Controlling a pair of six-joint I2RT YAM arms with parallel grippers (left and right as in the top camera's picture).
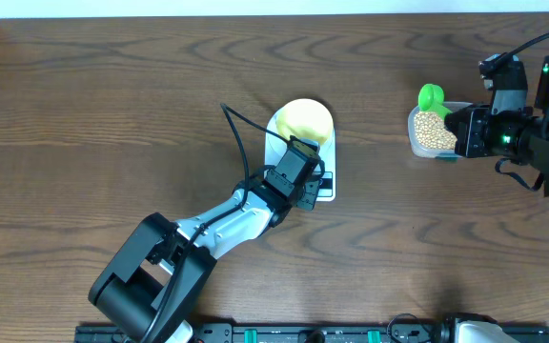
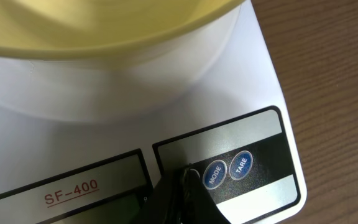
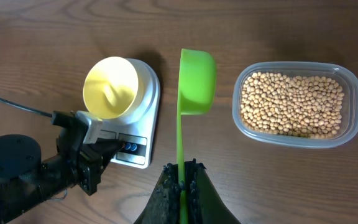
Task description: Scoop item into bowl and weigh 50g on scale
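Round tan beans (image 3: pixel 291 102) are seen in a clear tub (image 3: pixel 352 81) near the white scale (image 3: pixel 151 102) bearing the yellow bowl (image 3: pixel 110 87). A green scoop (image 3: pixel 197 74) is clamped by the right end effector (image 3: pixel 182 182); the left end effector (image 2: pixel 185 177) is closed.

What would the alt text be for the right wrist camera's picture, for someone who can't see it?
The right gripper, shut, holds a green scoop by its handle, between a clear tub of beans and an empty yellow bowl standing on a white scale. The left gripper is at the scale's buttons.
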